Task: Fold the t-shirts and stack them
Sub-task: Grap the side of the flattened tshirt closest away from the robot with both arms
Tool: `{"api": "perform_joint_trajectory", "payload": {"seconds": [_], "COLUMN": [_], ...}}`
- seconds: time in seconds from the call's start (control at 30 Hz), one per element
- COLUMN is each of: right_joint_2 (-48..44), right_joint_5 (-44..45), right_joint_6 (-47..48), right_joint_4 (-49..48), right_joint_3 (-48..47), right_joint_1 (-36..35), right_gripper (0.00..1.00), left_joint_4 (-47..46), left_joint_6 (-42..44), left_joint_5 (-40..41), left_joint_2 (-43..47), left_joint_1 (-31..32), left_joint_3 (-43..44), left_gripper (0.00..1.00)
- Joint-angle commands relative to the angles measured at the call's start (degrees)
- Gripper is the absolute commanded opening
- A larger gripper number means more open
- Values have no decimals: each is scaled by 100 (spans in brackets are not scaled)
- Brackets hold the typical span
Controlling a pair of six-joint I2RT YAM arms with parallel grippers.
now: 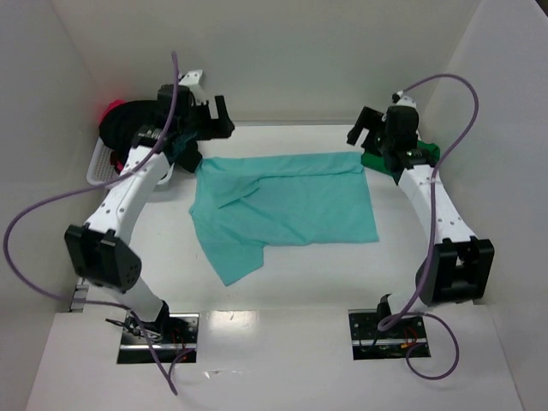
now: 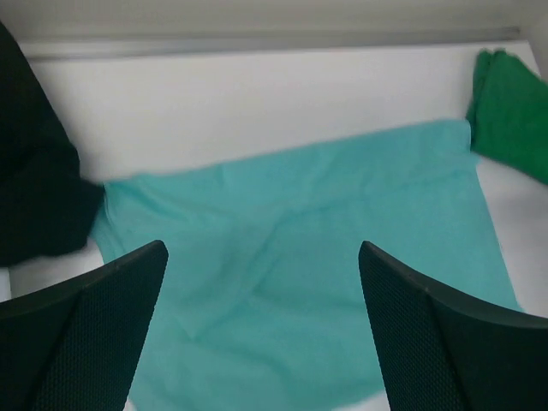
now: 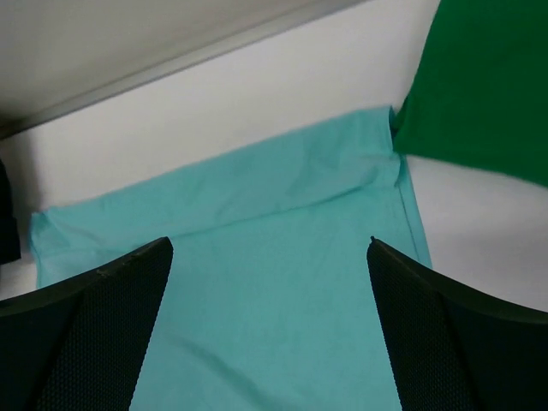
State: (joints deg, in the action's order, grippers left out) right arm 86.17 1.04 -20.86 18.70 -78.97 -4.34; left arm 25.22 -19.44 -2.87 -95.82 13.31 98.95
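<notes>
The light teal t-shirt [image 1: 282,205] lies spread on the table's middle, its far edge folded over, one sleeve trailing toward the near left. It also shows in the left wrist view [image 2: 291,274] and the right wrist view [image 3: 274,282]. The dark green shirt [image 1: 428,156] lies bunched at the far right, under the right arm, and shows in both wrist views [image 2: 512,111] [image 3: 479,86]. The black shirt [image 1: 128,124] and red-pink shirt [image 1: 110,110] sit at the far left. My left gripper [image 1: 214,118] and right gripper [image 1: 370,130] hang open and empty above the teal shirt's far corners.
A white basket [image 1: 101,167] at the far left holds the black and red-pink shirts. White walls [image 1: 325,60] close in the back and both sides. Purple cables [image 1: 51,205] loop off both arms.
</notes>
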Motion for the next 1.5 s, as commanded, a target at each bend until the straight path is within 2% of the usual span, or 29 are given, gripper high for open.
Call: {"api": "perform_joint_trajectory", "payload": {"seconds": [0.0,0.27,0.37,0.57,0.7,0.83,1.1,1.47], "right_joint_2": [-334,-654,-751,-872,-835,-722,-353,-162], "right_joint_5": [99,327,446,643,481,417,336,336], "right_joint_6": [-392,-832,-929,-1078,-1348,-1474,-1430,-1377], "right_joint_4": [-33,867,1080,1338,1198,867,723,539], "right_joint_3": [1244,2139,2338,2738,2685,2863,2773,2834], "right_joint_1": [3,288,434,566,739,750,750,783], "right_gripper": [100,100,100,100,100,100,100,100], "left_joint_4": [-79,565,746,1120,1393,1330,1072,502], "left_joint_6": [-644,-1328,-1475,-2016,-2646,-3308,-4202,-4111], "left_joint_5": [-363,-362,-737,-992,-1080,-751,477,270], "left_joint_2": [877,2607,2803,3308,3505,3790,3754,2688], "left_joint_1": [66,190,260,560,708,708,708,708], "left_joint_3": [-1714,-3755,-4135,-4957,-5182,-5653,-6083,-6353], "left_gripper": [100,100,100,100,100,100,100,100]}}
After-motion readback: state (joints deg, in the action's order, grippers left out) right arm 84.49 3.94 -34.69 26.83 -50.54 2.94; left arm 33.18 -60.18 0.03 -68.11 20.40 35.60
